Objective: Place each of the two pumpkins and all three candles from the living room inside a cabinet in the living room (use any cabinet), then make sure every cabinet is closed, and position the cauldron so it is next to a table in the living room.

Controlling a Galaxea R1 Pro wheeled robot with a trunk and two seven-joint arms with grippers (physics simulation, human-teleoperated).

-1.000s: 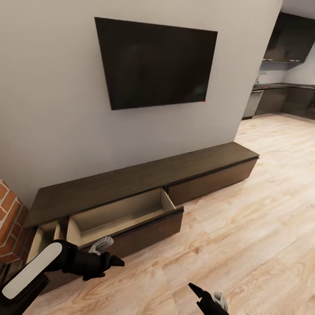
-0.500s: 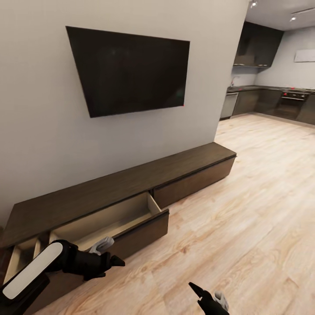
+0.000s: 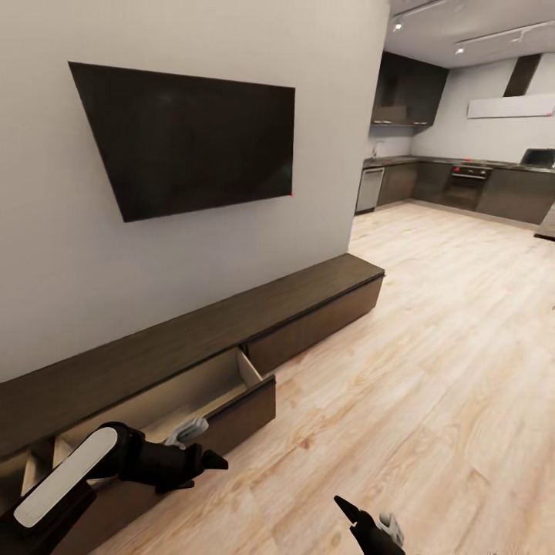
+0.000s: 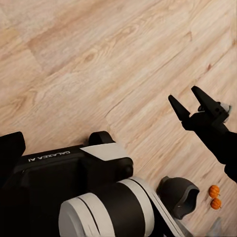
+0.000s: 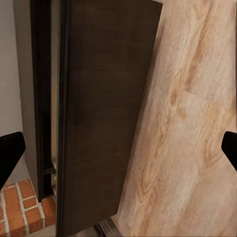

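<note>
The cabinet (image 3: 308, 297) is a long, low dark brown unit along the wall under the TV. One of its drawers (image 3: 231, 401) stands pulled out with a pale, empty inside. My left gripper (image 3: 217, 462) hangs open just in front of that drawer. My right gripper (image 3: 344, 509) is open over bare floor, and its spread fingers (image 4: 178, 107) show in the left wrist view. That view also catches two small orange pumpkins (image 4: 214, 191) on the floor beside a dark grey pot shape (image 4: 178, 196), perhaps the cauldron. The right wrist view faces the cabinet's dark front (image 5: 103, 113). The candles are out of view.
A black TV (image 3: 185, 139) hangs on the white wall. Light wood floor (image 3: 432, 362) runs to a dark kitchen (image 3: 462, 181) at the back right. My own base (image 4: 74, 182) appears in the left wrist view. Red brick (image 5: 24, 207) meets the cabinet's end.
The head camera has swung to the right, so the wall, TV and cabinet slid left and more of the kitchen shows. Both arms keep nearly the same pose.
</note>
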